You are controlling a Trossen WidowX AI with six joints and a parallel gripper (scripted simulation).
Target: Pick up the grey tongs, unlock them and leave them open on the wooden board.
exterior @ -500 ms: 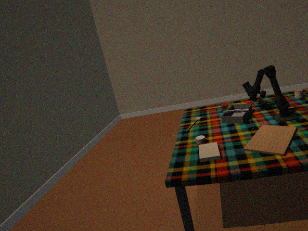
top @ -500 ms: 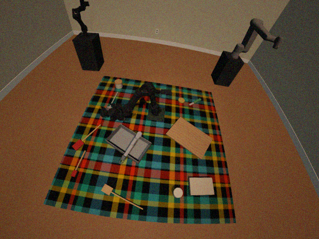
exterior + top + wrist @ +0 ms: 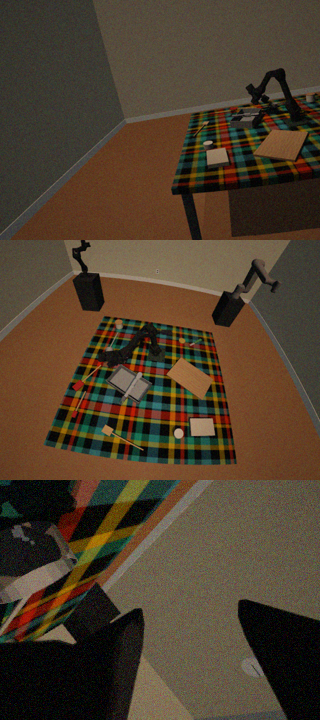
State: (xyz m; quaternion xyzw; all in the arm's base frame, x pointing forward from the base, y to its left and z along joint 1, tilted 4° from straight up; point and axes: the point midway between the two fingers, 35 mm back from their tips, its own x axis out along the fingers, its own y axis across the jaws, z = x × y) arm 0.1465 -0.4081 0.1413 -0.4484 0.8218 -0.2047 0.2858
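Your gripper (image 3: pixel 190 630) stood partly open with nothing between its fingers; in the wrist view the two dark fingers framed only bare wall and a slice of the plaid cloth at the upper left. In the top view the arm (image 3: pixel 134 340) reached toward the left of the frame, and its wrist hung above the cloth just up and left of the roasting tin (image 3: pixel 117 375), not over it. In the exterior view the gripper (image 3: pixel 254 94) sat raised above the table, behind the tin (image 3: pixel 241 121) and apart from it.

You had not touched the grey tongs (image 3: pixel 133 385). They lay across the roasting tin near the centre of the top view, running diagonally, with one end at the upper right over the tin and the other poking past its lower edge onto the plaid cloth (image 3: pixel 155 426). Their arms looked closed together.

The wooden board (image 3: pixel 189 376) lay to the right of the tin, well apart from it, with nothing on it. In the exterior view it (image 3: pixel 281 144) sat at the right, in front of the arm's base.
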